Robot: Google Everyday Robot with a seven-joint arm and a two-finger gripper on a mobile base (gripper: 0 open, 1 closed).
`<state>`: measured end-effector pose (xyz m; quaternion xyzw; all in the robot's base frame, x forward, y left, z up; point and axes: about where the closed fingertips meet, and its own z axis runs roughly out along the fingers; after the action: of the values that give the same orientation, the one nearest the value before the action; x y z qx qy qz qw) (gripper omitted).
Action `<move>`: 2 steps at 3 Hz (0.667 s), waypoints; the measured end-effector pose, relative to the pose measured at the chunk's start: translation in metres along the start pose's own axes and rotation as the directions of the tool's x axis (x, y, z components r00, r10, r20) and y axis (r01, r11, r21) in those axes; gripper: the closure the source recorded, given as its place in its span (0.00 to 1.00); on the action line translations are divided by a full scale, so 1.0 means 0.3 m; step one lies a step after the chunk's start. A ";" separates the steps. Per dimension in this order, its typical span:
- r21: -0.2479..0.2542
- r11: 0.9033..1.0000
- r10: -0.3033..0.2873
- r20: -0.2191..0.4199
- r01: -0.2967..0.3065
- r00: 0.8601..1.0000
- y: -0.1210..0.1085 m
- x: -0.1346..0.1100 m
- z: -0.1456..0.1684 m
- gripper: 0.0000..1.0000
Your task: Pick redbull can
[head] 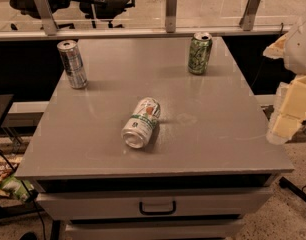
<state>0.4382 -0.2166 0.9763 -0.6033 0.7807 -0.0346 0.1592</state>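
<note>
The redbull can (72, 64) is slim, silver with dark blue panels, and stands upright at the far left of the grey table (203, 134). A green can (199, 53) stands upright at the far right. A wider white can (141, 122) with a green and orange label lies on its side near the table's middle. My gripper (288, 111) shows as pale blocky parts at the right edge of the view, beside the table's right side and far from the redbull can.
The table has a drawer with a dark handle (157, 207) at the front. A glass railing with metal posts (170, 9) runs behind the table. Office chairs (68, 1) stand beyond it. A green item (15, 188) lies on the floor at left.
</note>
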 end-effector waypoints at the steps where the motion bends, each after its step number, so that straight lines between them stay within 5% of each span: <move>1: 0.000 1.000 0.000 0.000 0.000 1.000 0.000 0.000 0.000 0.00; 2: 0.004 1.000 -0.002 0.037 0.002 0.999 -0.043 -0.056 0.028 0.00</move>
<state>0.4563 -0.2030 0.9750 -0.6044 0.7769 -0.0252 0.1747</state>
